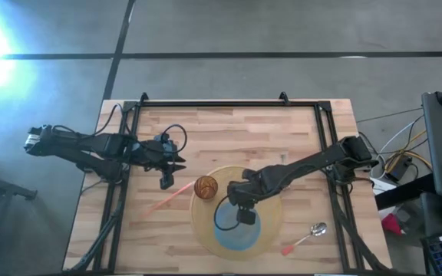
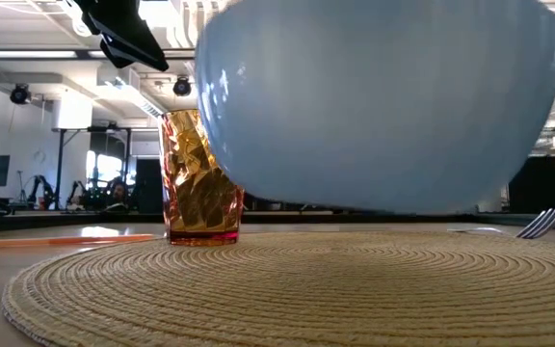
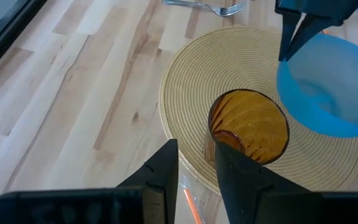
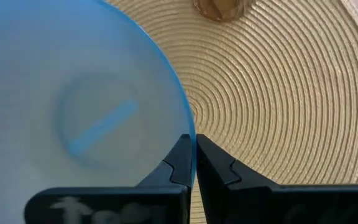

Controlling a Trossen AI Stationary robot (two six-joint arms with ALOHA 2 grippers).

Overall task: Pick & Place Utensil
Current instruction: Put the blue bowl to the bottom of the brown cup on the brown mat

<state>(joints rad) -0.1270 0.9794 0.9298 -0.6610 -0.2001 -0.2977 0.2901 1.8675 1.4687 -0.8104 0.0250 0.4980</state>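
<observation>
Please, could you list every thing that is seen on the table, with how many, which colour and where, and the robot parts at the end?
Placemat: one, straw yellow, round, near front middle of the table.
Bowl: one, light blue, lifted above the placemat, rim pinched by the right gripper.
Glass: one, amber, upright on the placemat's left edge.
Fork: one, metal, on the wood beside the placemat.
Spoon: one, metal bowl with red handle, right of the placemat.
Orange stick: one, on the wood left of the glass.
Table: one, light wood.
Left gripper: one, dark, jaws apart, above the wood near the glass.
Right gripper: one, dark, jaws shut on the bowl.
</observation>
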